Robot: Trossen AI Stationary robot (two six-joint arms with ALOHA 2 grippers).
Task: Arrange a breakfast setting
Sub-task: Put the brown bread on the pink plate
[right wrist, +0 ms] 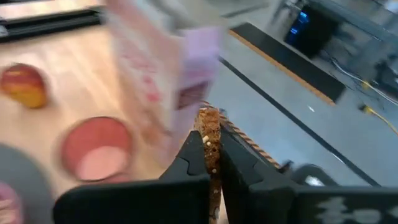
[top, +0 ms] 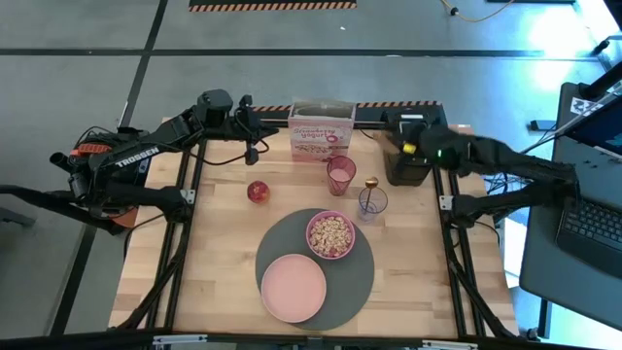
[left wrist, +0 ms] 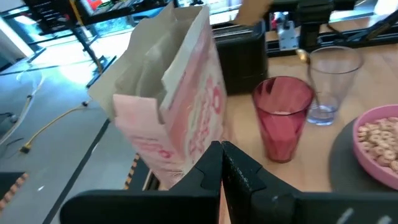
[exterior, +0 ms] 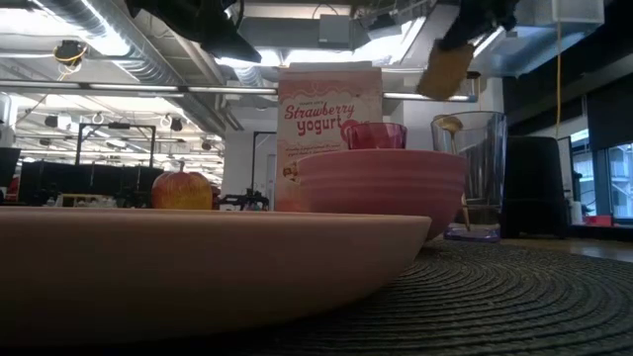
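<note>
On the round dark-grey mat [top: 362, 274] sit the pink bowl [top: 330, 234], filled with cereal, and the larger pink plate [top: 293, 288]. Behind them on the bare table stand the pink tumbler [top: 340, 175] and the clear glass [top: 372, 203], with the small spoon [top: 370, 183] in it. The red apple [top: 258, 192] is to their left and the open pink-and-white cereal box [top: 321, 136] at the far edge. My right gripper [right wrist: 211, 142] is shut on the brown toast [exterior: 447, 67], high over the far right. My left gripper [left wrist: 222, 155] hovers shut and empty, left of the box. My right gripper pinches the toast by its two flat faces between both fingers [right wrist: 194, 149], the slice's crust edge [right wrist: 209, 119] showing between and past the fingertips. The fingers slant down from the table's right side. The toast is lifted clear, hanging tilted in the air well above the toaster.
A black toaster [top: 408, 165] stands at the far right of the table, right under the right arm. Bare wood lies left of the mat, and there is more near the front right corner.
</note>
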